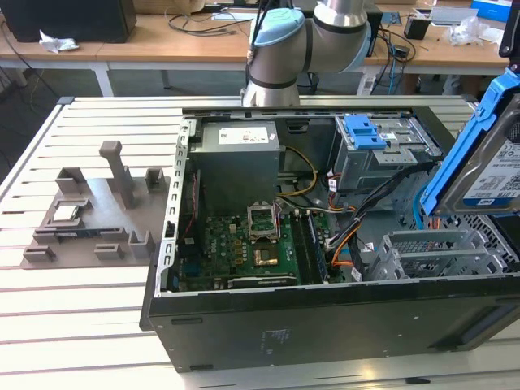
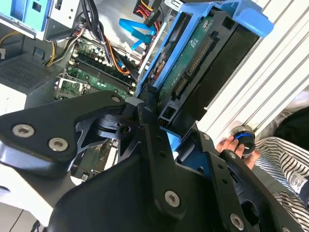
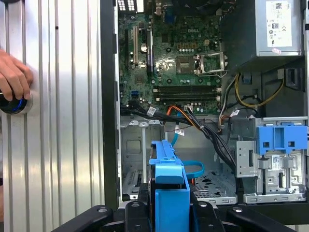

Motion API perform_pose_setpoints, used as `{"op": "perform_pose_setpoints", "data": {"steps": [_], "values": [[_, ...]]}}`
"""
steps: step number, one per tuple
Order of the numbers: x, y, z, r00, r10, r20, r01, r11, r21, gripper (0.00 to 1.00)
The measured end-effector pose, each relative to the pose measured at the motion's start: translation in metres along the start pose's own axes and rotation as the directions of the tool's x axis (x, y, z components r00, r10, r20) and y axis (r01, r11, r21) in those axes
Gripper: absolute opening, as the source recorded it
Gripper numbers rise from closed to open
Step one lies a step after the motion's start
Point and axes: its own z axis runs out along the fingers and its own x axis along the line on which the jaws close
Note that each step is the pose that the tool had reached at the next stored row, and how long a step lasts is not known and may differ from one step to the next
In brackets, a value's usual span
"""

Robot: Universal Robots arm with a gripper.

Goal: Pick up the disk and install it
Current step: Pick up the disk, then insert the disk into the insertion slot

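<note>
The disk (image 1: 497, 175) hangs tilted at the exterior view's right edge, raised over the right end of the open case (image 1: 325, 325). It is silver metal clipped in a blue frame (image 3: 170, 191). Its white label (image 1: 504, 185) has a blue band, and the print on it is too small to make out. In the second wrist view the disk's underside shows a green circuit board (image 2: 190, 58) with a row of connector pins.

The gripper (image 2: 171, 128) is clenched on the disk, its black fingers pressing the frame from both sides.

Inside the case lie the motherboard (image 1: 252, 244) and, farther back, a grey power supply (image 1: 237, 158) bearing a white printed sticker. A blue bracket (image 1: 366, 130) sits in the far right bay. The arm (image 1: 309, 36) rises behind the case.

On the slatted table (image 1: 81, 309), at the exterior view's left, a grey tray (image 1: 89, 219) holds a small square chip (image 1: 65, 214). In the first wrist view a person's hand (image 3: 13, 77) rests on a blue-ringed knob (image 3: 14, 104) beside the case.
</note>
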Motion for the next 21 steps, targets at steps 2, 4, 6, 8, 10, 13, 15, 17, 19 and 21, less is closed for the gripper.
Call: {"op": "perform_pose_setpoints", "data": {"steps": [2,4,6,8,10,13,15,17,19,21], "values": [[0.0001,0.0001,0.0025,1.0,0.0,0.0,0.0,1.0,0.0,0.36],[0.0,0.0001,0.0047,1.0,0.0,-0.0001,0.0,1.0,0.0,0.36],[0.0001,0.0001,0.0064,1.0,0.0,0.0001,0.0,1.0,0.0,0.36],[0.0001,0.0001,0.0069,1.0,0.0,-0.0001,0.0,1.0,0.0,0.36],[0.0001,0.0001,0.007,1.0,0.0,0.0,0.0,1.0,0.0,0.36],[0.0001,0.0001,0.007,1.0,0.0,0.0,0.0,1.0,0.0,0.36],[0.0001,0.0001,0.0071,1.0,0.0,0.0,0.0,1.0,0.0,0.36],[0.0001,0.0001,0.0071,1.0,0.0,0.0,0.0,1.0,0.0001,0.36],[0.0001,0.0001,0.0071,1.0,0.0,0.0,0.0,1.0,0.0,0.36],[0.0,0.0001,0.0073,1.0,0.0,0.0007,0.0,1.0,0.0,0.36]]}}
